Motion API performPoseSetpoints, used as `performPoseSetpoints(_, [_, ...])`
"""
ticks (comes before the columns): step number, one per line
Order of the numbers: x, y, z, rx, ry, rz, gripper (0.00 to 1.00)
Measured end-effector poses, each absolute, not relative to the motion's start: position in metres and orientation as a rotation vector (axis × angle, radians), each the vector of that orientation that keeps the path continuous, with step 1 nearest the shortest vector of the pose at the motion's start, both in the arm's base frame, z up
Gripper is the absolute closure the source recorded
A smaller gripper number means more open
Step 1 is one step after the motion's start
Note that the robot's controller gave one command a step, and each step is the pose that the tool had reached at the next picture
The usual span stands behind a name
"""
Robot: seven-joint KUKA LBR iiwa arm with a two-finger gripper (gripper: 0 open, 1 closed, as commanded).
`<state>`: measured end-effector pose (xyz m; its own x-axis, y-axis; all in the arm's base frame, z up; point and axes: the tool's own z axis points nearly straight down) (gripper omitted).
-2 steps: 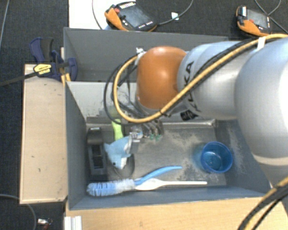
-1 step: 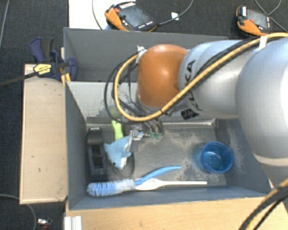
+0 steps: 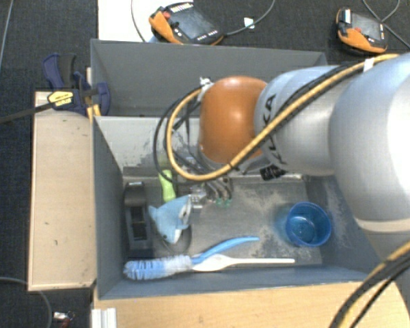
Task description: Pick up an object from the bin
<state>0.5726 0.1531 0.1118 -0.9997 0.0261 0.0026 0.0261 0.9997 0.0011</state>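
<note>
My gripper hangs low in the left half of the bin, under the arm's wrist. Its tip is right against a light blue, soft-looking thing that lies on the bin floor, with a small grey thing partly under it. Just above that stands a bright green piece, partly hidden by the cables. A blue bottle brush with a blue handle lies along the front wall, a little below the gripper.
A black box-like thing rests against the left wall. A blue round cup sits open side up at the right. The arm and its orange cover hide the back of the bin.
</note>
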Motion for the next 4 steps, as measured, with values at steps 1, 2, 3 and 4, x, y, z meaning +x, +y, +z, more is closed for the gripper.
performPoseSetpoints(1, [0.589, 0.167, 0.113, 0.011, -3.149, -0.006, 1.0])
performPoseSetpoints(2, [0.589, 0.167, 0.113, 0.01, -3.149, -0.007, 1.0])
performPoseSetpoints(3, [0.582, 0.164, 0.105, 0.047, -3.153, -0.008, 1.0])
performPoseSetpoints(4, [0.572, 0.159, 0.108, 0.053, -3.149, -0.007, 1.0])
